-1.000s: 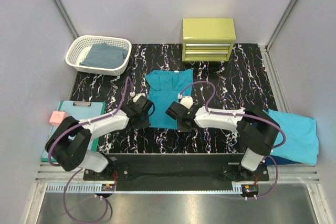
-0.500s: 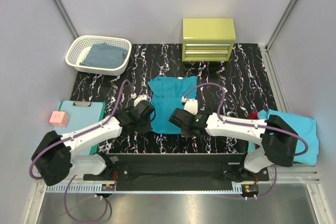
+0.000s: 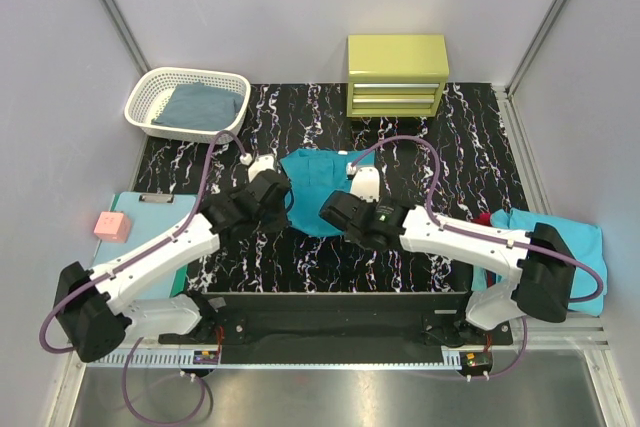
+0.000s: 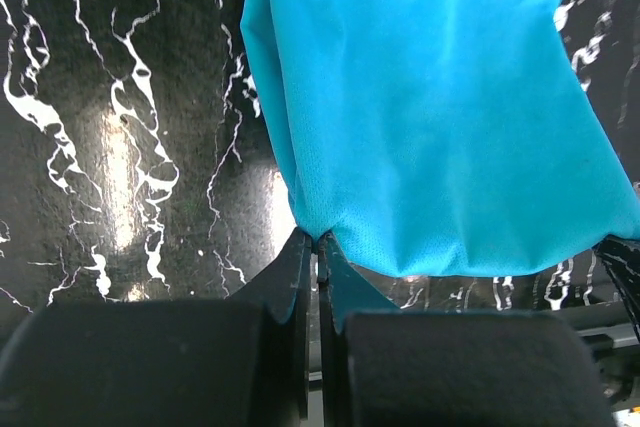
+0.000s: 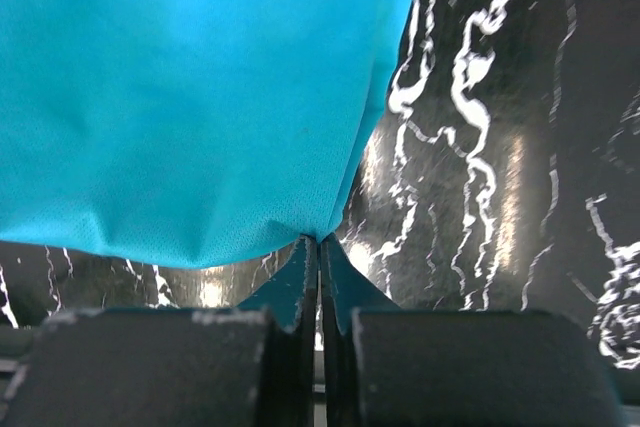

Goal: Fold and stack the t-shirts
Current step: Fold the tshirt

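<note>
A teal t-shirt [image 3: 318, 187] lies in the middle of the black marbled table. My left gripper [image 3: 283, 209] is shut on its near left corner [image 4: 316, 233]. My right gripper [image 3: 336, 213] is shut on the near right corner [image 5: 322, 234]. Both corners are lifted, so the near hem hangs above the table between the two wrists. The far part of the shirt [image 4: 420, 87] still rests flat. At the right table edge lies a lighter turquoise t-shirt [image 3: 560, 247], and a bit of red cloth [image 3: 483, 218] shows beside it. A dark blue-grey shirt [image 3: 203, 105] fills the white basket [image 3: 160, 87].
A yellow-green drawer chest [image 3: 397, 75] stands at the back of the table. A mint-green clipboard [image 3: 140, 222] with a pink cube [image 3: 110, 226] lies on the left. Grey walls close in on both sides.
Both grippers closed on the near corners of the teal shirt and lifted them up from the table. The shirt now looks shorter from above.
</note>
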Action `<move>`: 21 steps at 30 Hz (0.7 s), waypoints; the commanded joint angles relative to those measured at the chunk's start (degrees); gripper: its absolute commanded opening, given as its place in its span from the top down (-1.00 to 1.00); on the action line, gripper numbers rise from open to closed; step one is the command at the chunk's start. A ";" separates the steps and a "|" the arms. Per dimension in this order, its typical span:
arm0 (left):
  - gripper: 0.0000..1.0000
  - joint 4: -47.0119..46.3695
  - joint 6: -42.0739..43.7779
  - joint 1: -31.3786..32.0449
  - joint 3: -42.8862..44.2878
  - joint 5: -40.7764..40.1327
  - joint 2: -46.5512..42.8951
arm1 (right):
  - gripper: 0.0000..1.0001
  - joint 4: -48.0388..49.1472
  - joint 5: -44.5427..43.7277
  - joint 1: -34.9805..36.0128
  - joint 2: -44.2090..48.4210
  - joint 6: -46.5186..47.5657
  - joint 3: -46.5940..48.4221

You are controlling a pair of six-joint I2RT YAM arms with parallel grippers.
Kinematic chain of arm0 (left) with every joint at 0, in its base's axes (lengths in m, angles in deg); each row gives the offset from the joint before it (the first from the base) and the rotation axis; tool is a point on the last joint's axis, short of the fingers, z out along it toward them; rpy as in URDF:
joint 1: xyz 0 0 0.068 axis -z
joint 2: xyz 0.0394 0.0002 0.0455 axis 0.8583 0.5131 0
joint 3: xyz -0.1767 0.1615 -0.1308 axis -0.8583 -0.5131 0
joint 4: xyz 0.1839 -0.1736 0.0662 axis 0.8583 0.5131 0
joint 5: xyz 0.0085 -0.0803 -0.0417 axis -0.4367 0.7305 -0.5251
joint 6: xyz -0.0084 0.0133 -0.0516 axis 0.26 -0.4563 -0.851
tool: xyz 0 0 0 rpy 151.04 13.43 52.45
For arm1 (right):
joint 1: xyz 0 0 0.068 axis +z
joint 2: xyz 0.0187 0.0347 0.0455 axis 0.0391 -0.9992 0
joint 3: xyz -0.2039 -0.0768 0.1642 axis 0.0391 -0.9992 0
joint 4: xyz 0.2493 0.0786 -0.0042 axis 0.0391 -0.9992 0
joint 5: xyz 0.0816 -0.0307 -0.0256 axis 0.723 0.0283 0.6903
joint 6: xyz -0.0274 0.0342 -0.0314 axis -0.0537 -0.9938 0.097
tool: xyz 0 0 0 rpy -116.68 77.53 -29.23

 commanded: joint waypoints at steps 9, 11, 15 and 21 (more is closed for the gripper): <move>1.00 3.39 -3.16 4.67 4.97 -5.07 -5.22 | 1.00 -4.22 -6.29 0.23 8.13 0.70 2.49; 1.00 4.44 -3.69 6.69 5.14 -6.55 -6.44 | 1.00 -5.10 -6.64 0.32 9.97 -0.35 1.96; 1.00 6.46 -5.01 9.77 6.46 -9.46 -7.07 | 1.00 -6.24 -7.70 0.32 12.00 -0.80 1.43; 1.00 7.34 -4.58 10.56 7.43 -12.53 -6.36 | 1.00 -6.95 -10.07 0.32 11.74 0.17 2.48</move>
